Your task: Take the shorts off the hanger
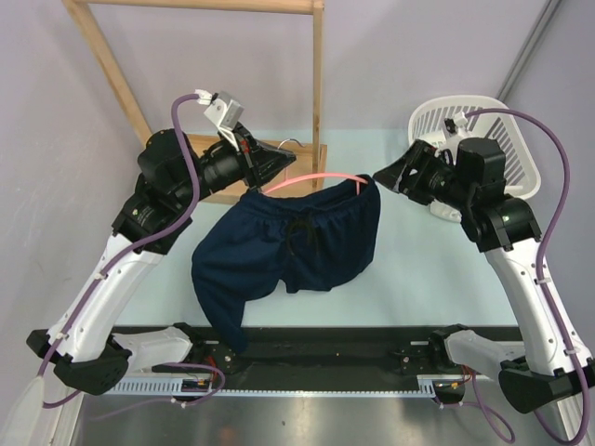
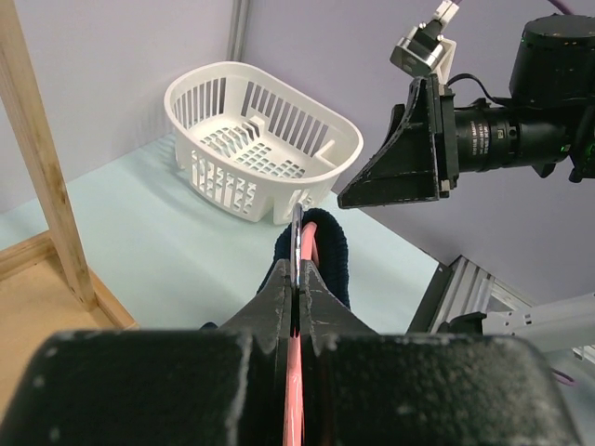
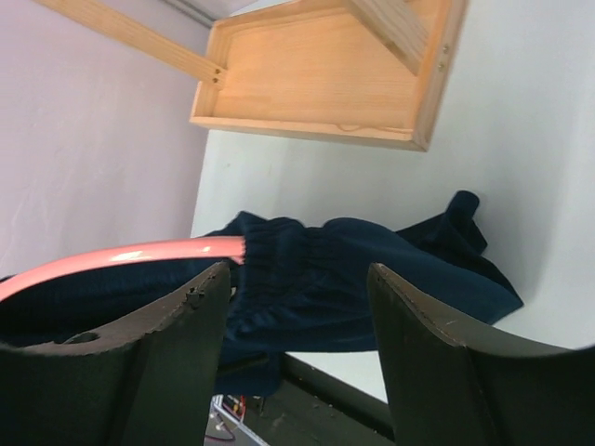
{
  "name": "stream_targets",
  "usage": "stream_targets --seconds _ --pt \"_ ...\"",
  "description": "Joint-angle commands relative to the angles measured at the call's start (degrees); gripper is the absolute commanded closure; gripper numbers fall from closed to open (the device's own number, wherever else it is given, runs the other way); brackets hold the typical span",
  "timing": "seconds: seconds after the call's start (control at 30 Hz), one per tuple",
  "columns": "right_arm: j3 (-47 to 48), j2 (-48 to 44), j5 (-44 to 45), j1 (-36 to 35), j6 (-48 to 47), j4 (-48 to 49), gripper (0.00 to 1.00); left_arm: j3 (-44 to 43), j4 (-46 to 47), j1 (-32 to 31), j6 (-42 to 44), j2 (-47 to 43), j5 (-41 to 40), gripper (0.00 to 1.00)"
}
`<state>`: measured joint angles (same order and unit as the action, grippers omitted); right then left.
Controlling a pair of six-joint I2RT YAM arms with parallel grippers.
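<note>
Shorts (image 1: 297,237) of dark navy soft fabric hang by the waistband from the thin pink-red curved plastic hanger (image 1: 321,176). The garment spreads downward over the pale blue-green table (image 1: 418,269). One leg trails toward the near edge and reaches the black rail between the arm bases. In the top view the waistband covers the right end of the hanger, and the left part of the pink arc is bare.

Left gripper (image 1: 271,165): fully closed. The left wrist view shows its two black fingers (image 2: 270,311) pressed together on the hanger (image 2: 307,243), with a thin metal strip and the pink plastic clamped in the seam. The shorts (image 2: 333,255) bunch just beyond the fingertips.

Right gripper (image 1: 383,177): jaws apart and nothing gripped. It sits just beside the right end of the hanger and faces the left gripper. In the right wrist view the right gripper (image 3: 297,316) has the shorts (image 3: 372,269) showing in the gap between its fingers. The pink arm of the hanger (image 3: 121,255) enters the gathered waistband just above the left finger. Contact between the fingers and the fabric cannot be determined.

White slotted plastic basket (image 1: 507,139): at the far right of the table, behind the right arm. Light wooden rack frame (image 1: 317,84): at the far left, with its flat base behind the left gripper.
</note>
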<state>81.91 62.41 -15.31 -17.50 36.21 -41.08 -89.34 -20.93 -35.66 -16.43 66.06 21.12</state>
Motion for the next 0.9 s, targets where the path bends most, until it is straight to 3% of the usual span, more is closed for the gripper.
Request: stream_targets --seconds 0.0,0.2,0.47,0.57,0.87 --pt "0.7 -0.4 -7.4 -0.2 -1.6 3.4 0.35 -0.7 4.5 -0.1 -1.5 -1.6 -0.2 1.0" --pt "-0.1 2.0 -10.9 -0.4 -2.2 1.8 0.4 -0.7 6.7 -0.1 -3.6 -1.8 0.8 1.0" --pt "-0.8 1.9 -8.7 -0.3 -2.6 2.4 0.52 -0.1 6.8 -0.2 -4.6 -2.0 2.9 1.0" --pt "-0.9 2.3 -7.3 0.0 -2.5 1.6 0.6 0.7 7.7 -0.1 -5.1 -2.3 4.2 1.0" --pt "-1.4 2.3 1.8 1.1 -3.8 -2.1 1.0 3.2 8.4 -0.1 -4.9 -4.4 5.4 1.0"
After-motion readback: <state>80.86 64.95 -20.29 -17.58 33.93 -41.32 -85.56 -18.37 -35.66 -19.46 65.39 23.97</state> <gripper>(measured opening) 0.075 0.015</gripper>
